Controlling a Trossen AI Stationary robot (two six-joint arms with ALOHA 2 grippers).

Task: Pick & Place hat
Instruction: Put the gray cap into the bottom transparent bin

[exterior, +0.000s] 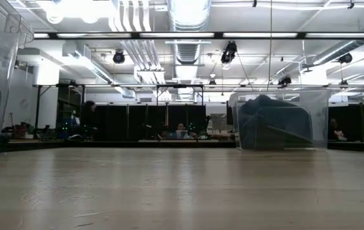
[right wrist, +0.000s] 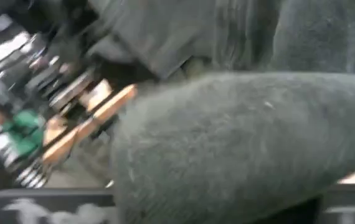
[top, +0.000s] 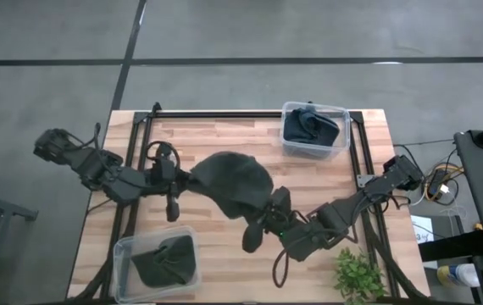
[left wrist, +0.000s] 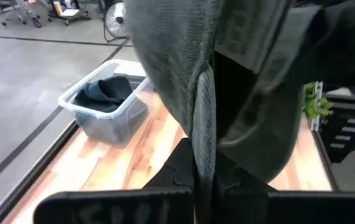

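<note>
A dark grey knitted hat (top: 233,180) hangs spread between my two grippers over the middle of the table. It does not show in the low view, so it is up off the tabletop. My left gripper (top: 187,180) is shut on the hat's left edge. My right gripper (top: 269,206) is at its right near edge, slightly open. In the left wrist view the hat (left wrist: 227,74) fills the picture just ahead of the fingers. In the right wrist view the grey knit (right wrist: 240,149) covers nearly everything. My left gripper pinches a folded edge of the hat (left wrist: 203,168) between its two fingers, coming level from the table's left. The cloth stands up from the fingers as a narrow ridge and spreads beyond it. My right gripper is at the hat's right near edge (top: 263,199), coming from the table's right near side. The hat itself covers the fingers in the wrist view, so no hold shows.
A clear bin (top: 314,129) with dark cloth inside stands at the far right; it also shows in the low view (exterior: 278,121). A second clear bin (top: 158,261) with a dark hat stands at the near left. A small green plant (top: 358,275) stands at the near right.
</note>
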